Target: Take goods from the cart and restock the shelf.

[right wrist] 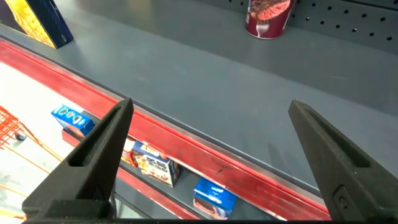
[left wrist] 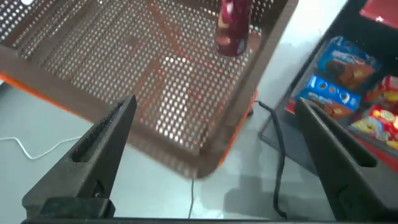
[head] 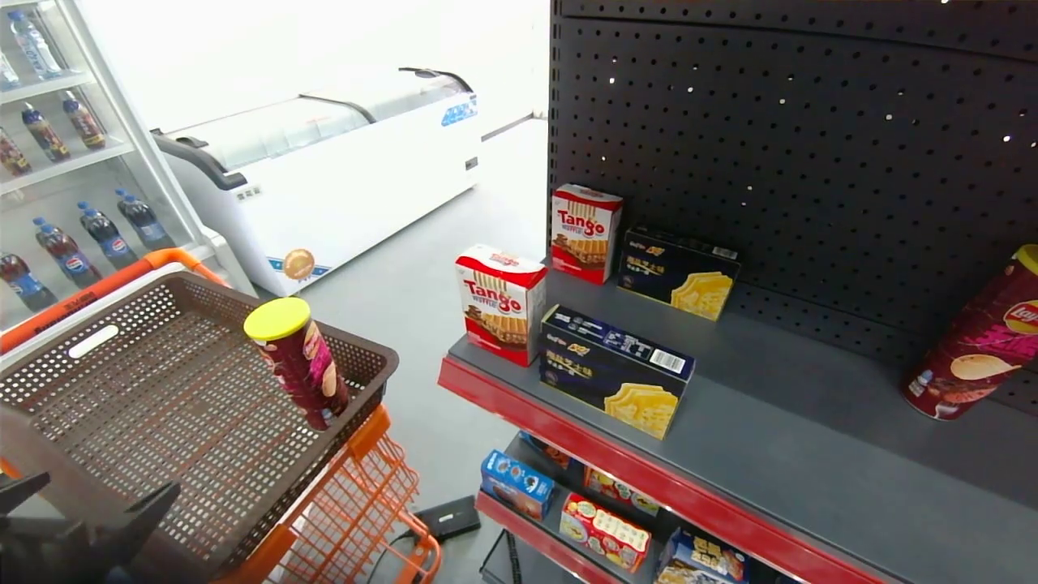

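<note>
Front red-and-white box (head: pixel 500 302): large red wordmark on a white band, front face.
Rear red-and-white box (head: pixel 585 232): matching red wordmark.
Front dark blue box (head: pixel 614 369): barcode on top face; other print too small to read.
Leaning can (head: pixel 977 345): round red logo.
Freezer (head: pixel 340 186): round sticker, illegible.

A can (head: pixel 298 361) is standing in the basket (head: pixel 162 389) at left, by its right wall. On the shelf (head: pixel 811 454) at right, two wafer boxes (head: pixel 500 303) (head: pixel 585 232) are standing left of two biscuit boxes (head: pixel 616 369) (head: pixel 677 272); a second can (head: pixel 977 341) is sitting farther right, behind.
</note>
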Available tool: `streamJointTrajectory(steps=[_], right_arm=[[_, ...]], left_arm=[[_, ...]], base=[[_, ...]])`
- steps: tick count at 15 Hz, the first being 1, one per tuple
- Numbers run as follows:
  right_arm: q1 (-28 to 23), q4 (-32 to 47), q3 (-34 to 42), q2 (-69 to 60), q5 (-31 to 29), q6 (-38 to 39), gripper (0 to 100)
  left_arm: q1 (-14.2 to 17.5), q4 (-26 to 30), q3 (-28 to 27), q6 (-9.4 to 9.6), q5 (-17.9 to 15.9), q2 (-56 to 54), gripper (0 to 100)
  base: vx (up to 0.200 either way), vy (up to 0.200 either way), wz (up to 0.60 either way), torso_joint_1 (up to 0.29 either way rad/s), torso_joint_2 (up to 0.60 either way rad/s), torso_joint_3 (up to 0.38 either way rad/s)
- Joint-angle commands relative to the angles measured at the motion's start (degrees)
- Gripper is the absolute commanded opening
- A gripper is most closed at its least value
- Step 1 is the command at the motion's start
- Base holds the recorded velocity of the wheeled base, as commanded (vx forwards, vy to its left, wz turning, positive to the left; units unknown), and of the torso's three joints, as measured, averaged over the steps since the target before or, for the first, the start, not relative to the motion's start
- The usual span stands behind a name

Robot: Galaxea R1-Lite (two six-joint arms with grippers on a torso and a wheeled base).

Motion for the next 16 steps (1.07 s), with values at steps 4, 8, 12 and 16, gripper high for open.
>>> streamJointTrajectory(steps=[4, 8, 12, 16], right_arm=[[0.0, 0.0, 0.0, 0.0, 0.0, 0.0, 100], [0.0, 0.0, 0.0, 0.0, 0.0, 0.0, 100], [0.0, 0.0, 0.0, 0.0, 0.0, 0.0, 100], [0.0, 0.0, 0.0, 0.0, 0.0, 0.0, 100]], left_arm=[[0.9, -40.0, 2.8, 0.54, -0.5, 37.1, 100], [-1.9, -54.1, 0.9, 0.45, -0.5, 50.1, 100], [-2.0, -63.0, -5.9, 0.45, -0.5, 61.4, 100], [-1.9, -66.1, -14.1, 0.54, -0.5, 68.4, 100]], base=[[0.0, 0.0, 0.0, 0.0, 0.0, 0.0], [0.0, 0.0, 0.0, 0.0, 0.0, 0.0], [0.0, 0.0, 0.0, 0.0, 0.0, 0.0], [0.0, 0.0, 0.0, 0.0, 0.0, 0.0]])
